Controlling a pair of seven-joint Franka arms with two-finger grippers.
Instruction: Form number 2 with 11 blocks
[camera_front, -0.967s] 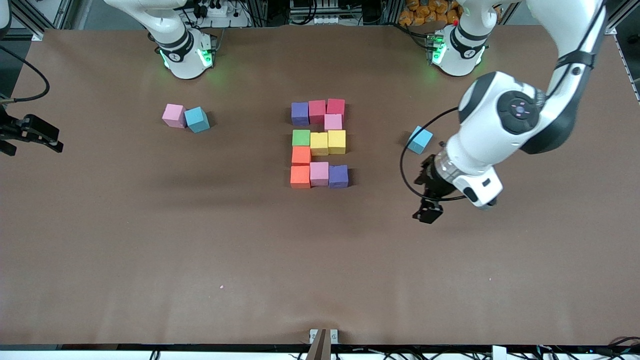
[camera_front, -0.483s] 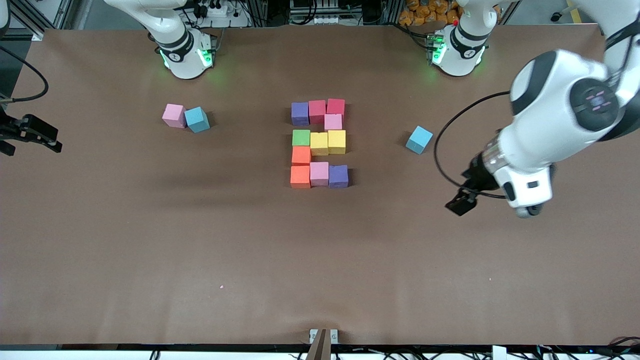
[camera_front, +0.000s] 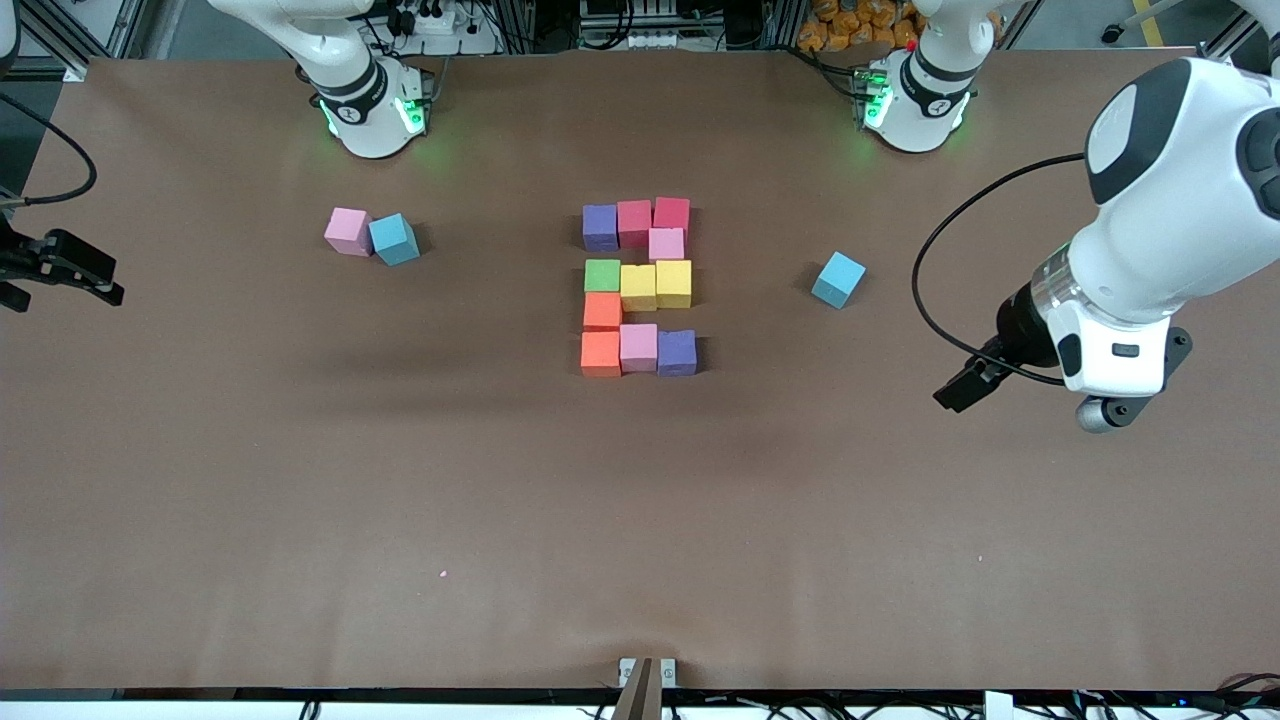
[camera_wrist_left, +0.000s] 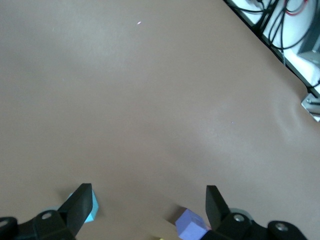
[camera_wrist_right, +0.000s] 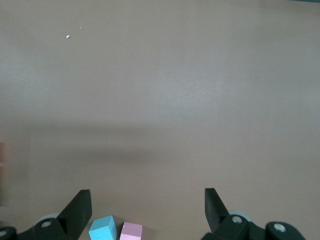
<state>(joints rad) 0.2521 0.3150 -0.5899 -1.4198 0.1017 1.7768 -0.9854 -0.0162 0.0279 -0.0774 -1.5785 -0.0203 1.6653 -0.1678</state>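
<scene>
Front view: the number 2 (camera_front: 638, 287), built of the blocks, lies mid-table. My left gripper (camera_front: 968, 385) hangs over bare table toward the left arm's end from it, past a light-blue cube (camera_front: 838, 279). My right gripper (camera_front: 60, 265) waits at the right arm's end.

Left wrist view: fingers (camera_wrist_left: 80, 206) spread wide, holding nothing (a purple block (camera_wrist_left: 192, 226) shows between them).

Right wrist view: fingers (camera_wrist_right: 79, 209) apart, empty; blue cube (camera_wrist_right: 103, 229) touching a pink cube (camera_wrist_right: 131, 231).

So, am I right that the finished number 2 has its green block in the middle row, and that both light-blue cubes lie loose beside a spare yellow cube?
Not quite: the front view shows only one light-blue cube beside a spare cube, which is pink, not yellow; the other light-blue cube lies alone. The green block is indeed in the middle row of the number 2.
</scene>
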